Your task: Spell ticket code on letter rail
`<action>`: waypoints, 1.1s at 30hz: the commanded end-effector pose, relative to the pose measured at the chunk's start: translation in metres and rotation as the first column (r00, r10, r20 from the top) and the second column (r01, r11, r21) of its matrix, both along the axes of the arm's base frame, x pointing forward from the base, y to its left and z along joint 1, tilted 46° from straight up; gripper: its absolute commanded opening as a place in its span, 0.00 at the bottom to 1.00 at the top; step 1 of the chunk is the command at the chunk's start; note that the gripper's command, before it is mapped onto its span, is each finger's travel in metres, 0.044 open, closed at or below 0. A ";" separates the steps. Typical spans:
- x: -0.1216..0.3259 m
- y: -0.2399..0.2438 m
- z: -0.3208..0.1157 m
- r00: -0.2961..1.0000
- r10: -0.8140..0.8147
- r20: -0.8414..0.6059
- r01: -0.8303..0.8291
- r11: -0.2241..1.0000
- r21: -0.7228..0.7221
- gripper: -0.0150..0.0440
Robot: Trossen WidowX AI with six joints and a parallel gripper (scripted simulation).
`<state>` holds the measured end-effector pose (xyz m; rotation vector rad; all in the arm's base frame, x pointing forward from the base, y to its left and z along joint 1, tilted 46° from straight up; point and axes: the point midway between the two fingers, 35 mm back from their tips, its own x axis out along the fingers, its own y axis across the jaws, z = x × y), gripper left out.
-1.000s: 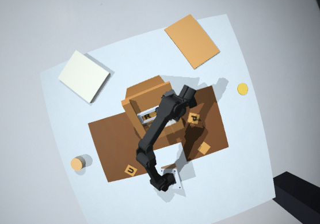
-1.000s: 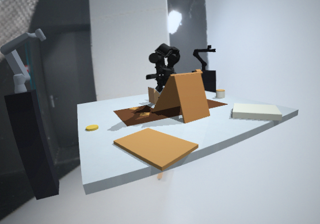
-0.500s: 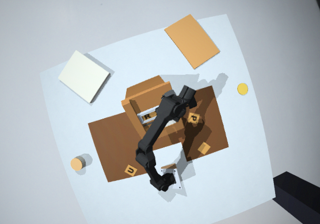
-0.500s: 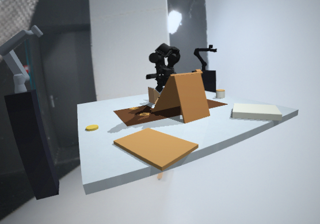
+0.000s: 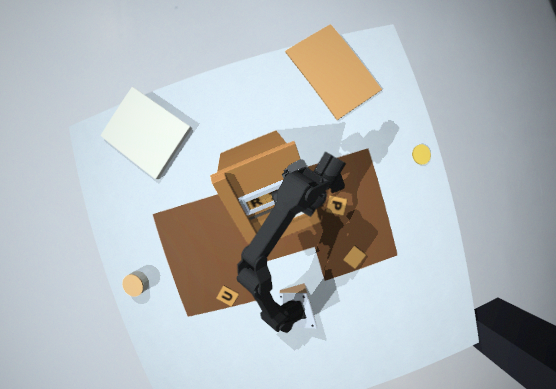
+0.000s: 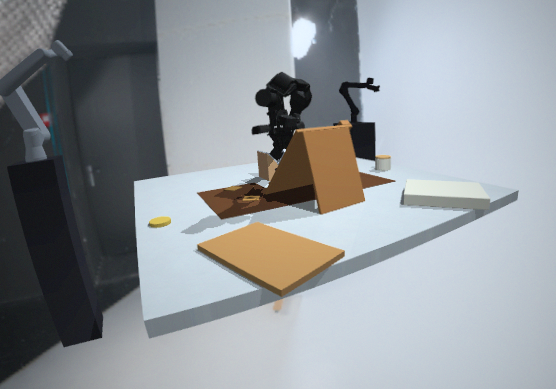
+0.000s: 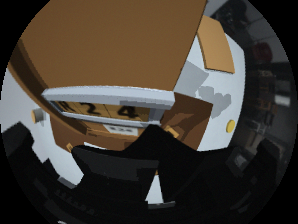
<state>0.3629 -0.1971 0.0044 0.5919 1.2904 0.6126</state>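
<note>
The tool (image 7: pixel 152 128) is clenched with nothing between its fingers, and it stands close by the right end of the rail (image 5: pixel 244 206) (image 7: pixel 110 95); whether it touches the rail or a tile, I cannot tell. Inside the rail lie three letter tiles: at the left the R tile (image 5: pixel 256 202) (image 7: pixel 65 107), then the 2 tile (image 7: pixel 89 109), and at the right the 4 tile (image 7: pixel 127 111). The ticket (image 7: pixel 121 129), just below on the board (image 5: pixel 265 168) (image 6: pixel 332 168) (image 7: pixel 110 45), is small and blurred, but it seems to show the same code, so I judge that the work is almost finished. For the last push, if it is needed, the closed fingers should press on the right side of the 4 tile, low and in line with the rail, softly, until the row becomes tight. After this, the tool should go back to the right first and only then rise, because a sideways move could catch the rail or tilt the tile. Farther out on the desk (image 5: pixel 200 96) (image 6: pixel 165 271) (image 7: pixel 239 80), the P tile (image 5: pixel 337 205) (image 6: pixel 251 198) lies right of the board, and the U tile (image 5: pixel 227 295) lies near and left; both are probably not needed.
</note>
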 end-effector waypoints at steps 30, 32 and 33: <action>-0.119 -0.013 0.142 0.774 -0.469 0.426 0.443 0.881 0.165 1.00; -0.119 -0.013 0.142 0.774 -0.469 0.426 0.443 0.881 0.165 1.00; -0.119 -0.013 0.142 0.774 -0.469 0.426 0.443 0.881 0.165 1.00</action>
